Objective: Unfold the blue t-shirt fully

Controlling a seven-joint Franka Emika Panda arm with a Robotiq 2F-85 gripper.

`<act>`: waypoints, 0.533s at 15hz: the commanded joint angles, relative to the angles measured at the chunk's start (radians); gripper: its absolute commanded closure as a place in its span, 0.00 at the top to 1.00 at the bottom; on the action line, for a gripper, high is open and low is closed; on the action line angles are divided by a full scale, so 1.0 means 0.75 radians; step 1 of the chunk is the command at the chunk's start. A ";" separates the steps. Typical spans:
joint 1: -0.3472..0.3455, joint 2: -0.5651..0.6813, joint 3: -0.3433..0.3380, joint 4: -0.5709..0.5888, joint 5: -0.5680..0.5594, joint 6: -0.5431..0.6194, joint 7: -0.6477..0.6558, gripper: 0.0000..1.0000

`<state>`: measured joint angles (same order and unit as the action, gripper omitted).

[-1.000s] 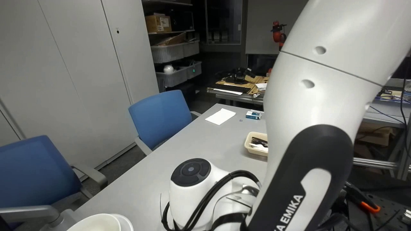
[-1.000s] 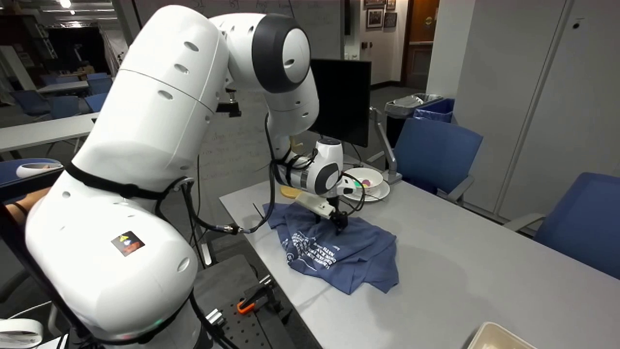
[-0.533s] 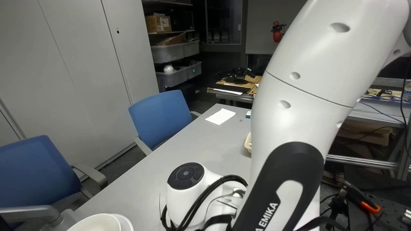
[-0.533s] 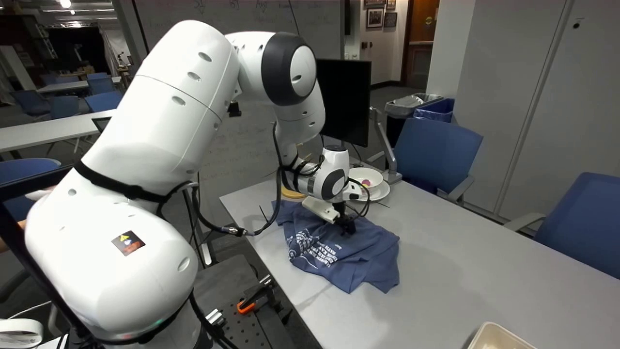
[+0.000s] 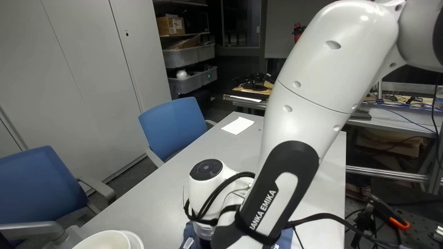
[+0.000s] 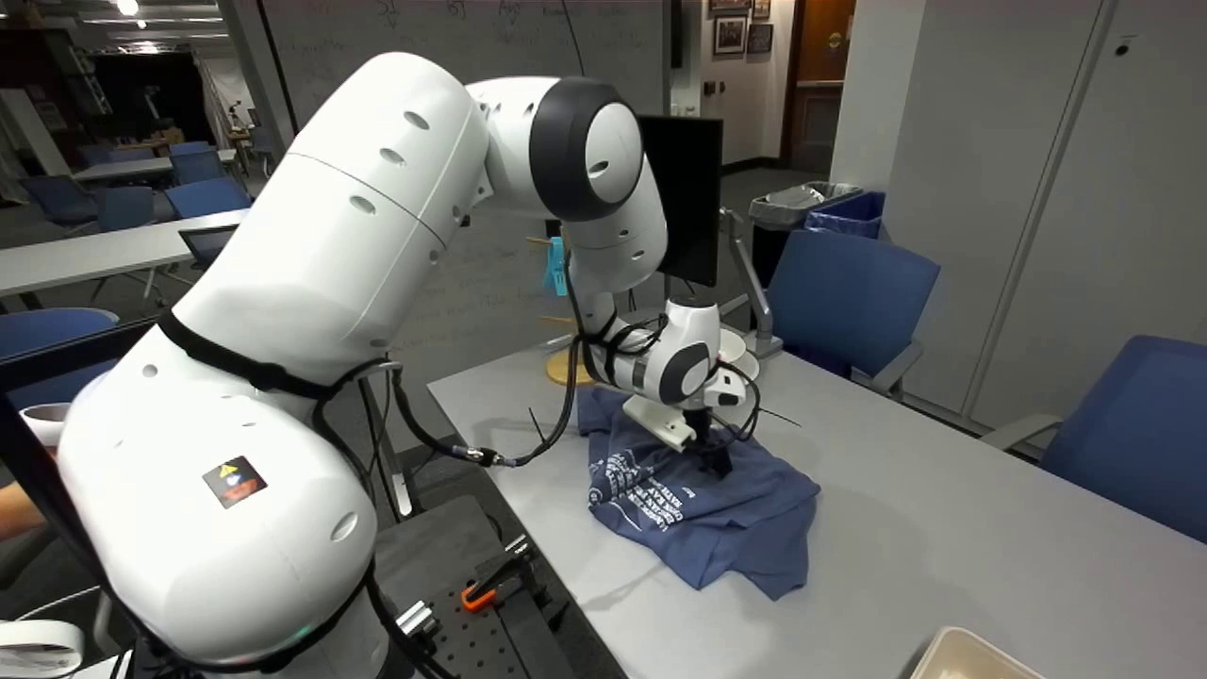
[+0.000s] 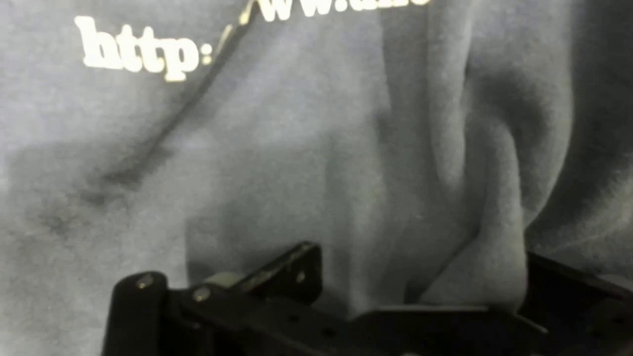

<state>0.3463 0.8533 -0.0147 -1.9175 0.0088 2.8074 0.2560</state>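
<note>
Gripper (image 7: 420,277) sits low over shirt (image 6: 707,514), fingers (image 7: 302,277) spread wide, nothing clamped. Raised fold (image 7: 489,272) stands between them near right finger, contact hard to tell; loose ridge probably offers easier pinch than flat cloth. Crease breaks white letters (image 7: 148,49), suggesting doubled layers and unfolding unfinished. In exterior view, shirt lies rumpled on table (image 6: 924,538), print facing up at left. Bowl (image 6: 732,347) and plate (image 6: 749,367) stand on far side, tray (image 6: 962,655) near at right, likely kept off cloth to avoid snags.

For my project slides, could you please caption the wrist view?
Open gripper at the wrinkled blue t-shirt, with white "http" lettering at upper left.
</note>
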 commanded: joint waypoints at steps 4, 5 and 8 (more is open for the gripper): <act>0.012 0.105 -0.219 0.055 -0.072 0.019 0.060 1.00; 0.040 0.110 -0.270 0.061 -0.094 0.022 0.084 1.00; 0.117 0.164 -0.411 0.106 -0.151 0.044 0.183 1.00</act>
<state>0.3668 0.8728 -0.2188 -1.9055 -0.0517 2.8098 0.2972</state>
